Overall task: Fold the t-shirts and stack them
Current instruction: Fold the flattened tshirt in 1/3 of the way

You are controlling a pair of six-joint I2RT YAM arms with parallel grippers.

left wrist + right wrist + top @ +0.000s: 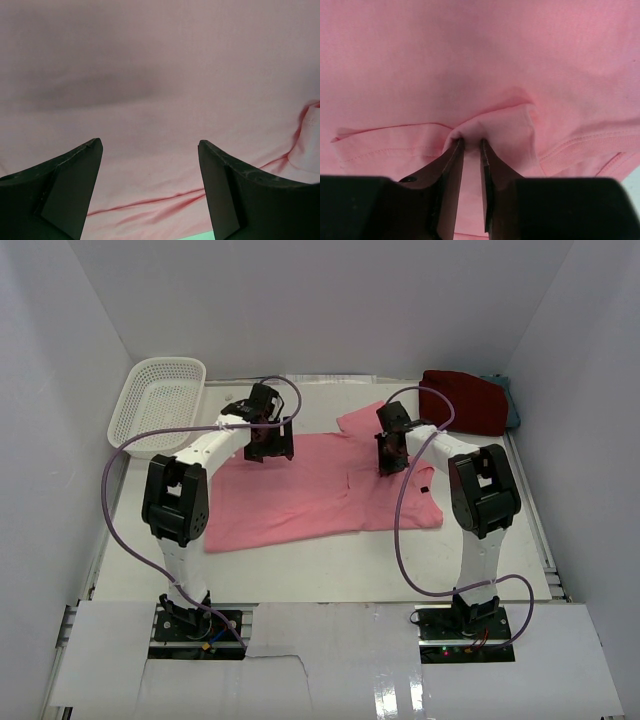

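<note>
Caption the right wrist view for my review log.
Close-up: right fingers part slightly over a raised fold of the pink shirt.

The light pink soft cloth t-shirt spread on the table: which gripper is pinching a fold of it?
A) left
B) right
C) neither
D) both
C: the right gripper is opening at a raised fold of the light pink t-shirt, while the left gripper stands open above it.
</note>
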